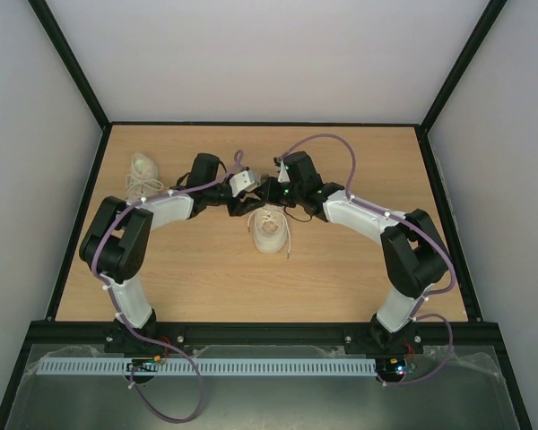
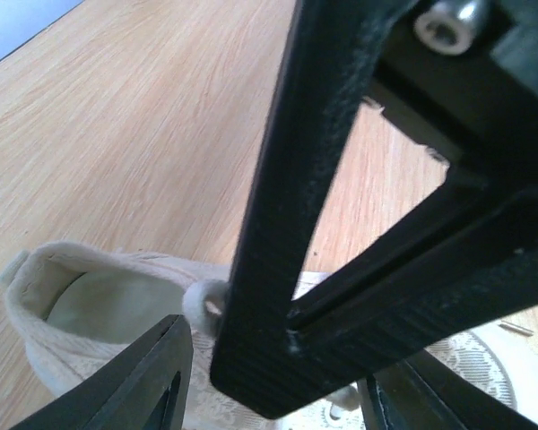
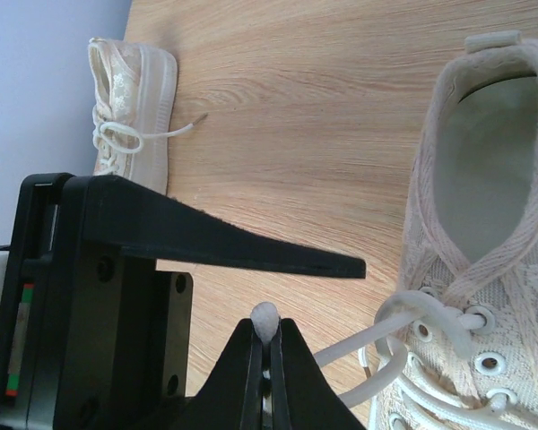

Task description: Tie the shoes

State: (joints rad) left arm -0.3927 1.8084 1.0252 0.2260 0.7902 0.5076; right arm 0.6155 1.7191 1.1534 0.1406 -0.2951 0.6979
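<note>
I had the cream, lacy-fabric sneaker (image 1: 270, 235) mid-counter (image 1: 359, 269), long axis running near-to-far, toe toward the arm bases. The right end effector (image 3: 265, 333) was pinching its thin white lace (image 3: 348, 347). The left end effector (image 2: 278, 358) hung open.

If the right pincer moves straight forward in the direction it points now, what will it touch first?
Probably the left arm's black wedge-shaped finger, which crosses just beyond the right pincer, shut on a thin white lace. Depth is unclear. Behind it shows only light wooden table.
</note>
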